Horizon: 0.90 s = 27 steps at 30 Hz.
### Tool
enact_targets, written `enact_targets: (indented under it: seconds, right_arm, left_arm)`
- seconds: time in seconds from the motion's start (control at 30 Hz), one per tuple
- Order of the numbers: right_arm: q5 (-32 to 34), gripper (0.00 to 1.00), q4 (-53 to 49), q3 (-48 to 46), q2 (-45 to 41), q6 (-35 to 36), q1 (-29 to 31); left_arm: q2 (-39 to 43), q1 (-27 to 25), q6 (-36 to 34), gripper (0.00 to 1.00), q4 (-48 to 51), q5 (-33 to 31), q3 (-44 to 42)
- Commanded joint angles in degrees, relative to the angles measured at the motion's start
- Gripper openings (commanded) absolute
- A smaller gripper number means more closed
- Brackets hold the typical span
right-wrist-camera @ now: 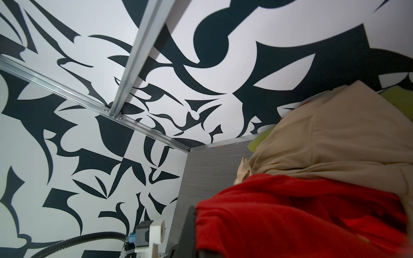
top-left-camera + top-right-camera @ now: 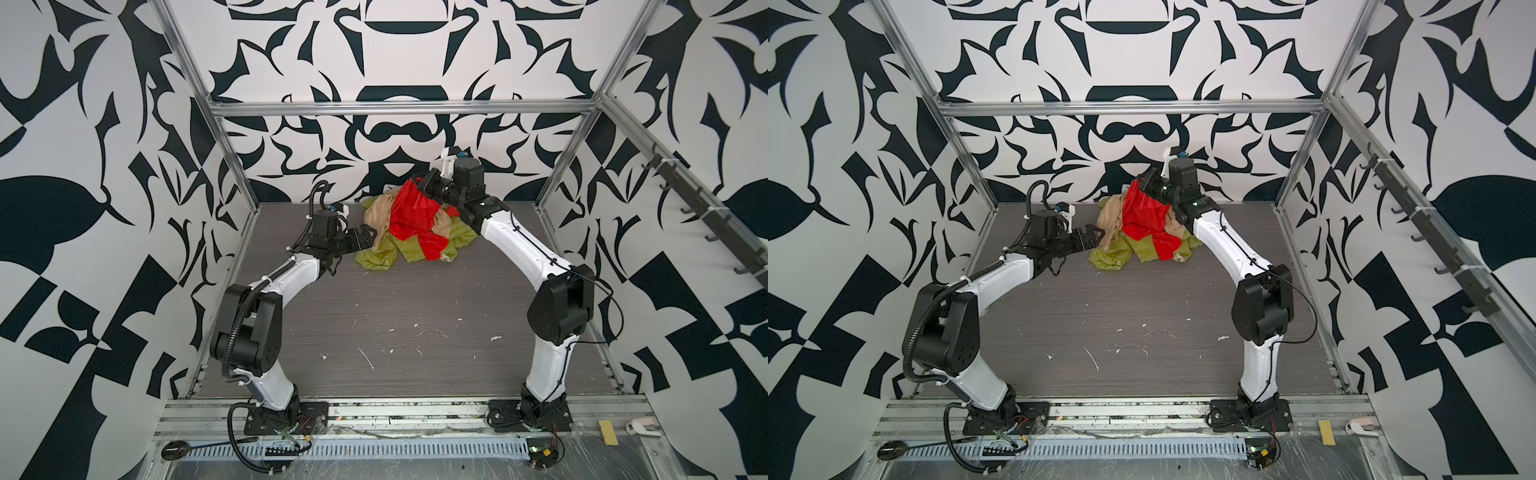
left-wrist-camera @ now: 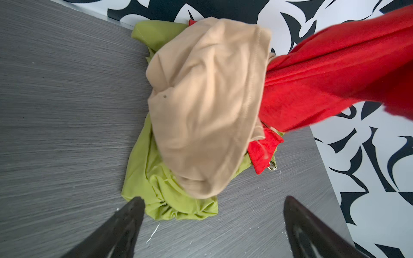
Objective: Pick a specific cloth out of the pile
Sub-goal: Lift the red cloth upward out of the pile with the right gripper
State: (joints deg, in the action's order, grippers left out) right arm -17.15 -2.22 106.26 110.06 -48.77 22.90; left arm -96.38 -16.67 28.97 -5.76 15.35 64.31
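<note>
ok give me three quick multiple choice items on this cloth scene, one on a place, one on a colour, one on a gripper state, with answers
1. Where on the table is the pile? A at the far edge B by the arm bases C dead centre
2. What colour is the cloth in the right gripper? A tan B red C green
3. How is the left gripper? A shut on a cloth B open, holding nothing C out of view
Answers: 1 A, both top views show it at the table's back; 2 B, red fabric hangs from its shut jaws; 3 B, its fingers stand apart short of the pile.
</note>
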Motion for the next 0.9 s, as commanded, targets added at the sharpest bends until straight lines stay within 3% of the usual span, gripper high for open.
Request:
enact_targets:
  seconds: [0.0, 0.87]
  right_arm:
    - [-0.61, 0.00, 1.52, 5.23, -2.21, 1.90, -0.15]
    - [-1.16, 0.00, -7.48, 19.74, -4.13, 5.22, -0.04]
  left_arm:
    - [1.81, 0.41, 0.37, 0.99, -1.69, -0.16, -1.58]
    - [1.50, 0.58, 0.65, 0.99, -3.93, 0.21, -1.93]
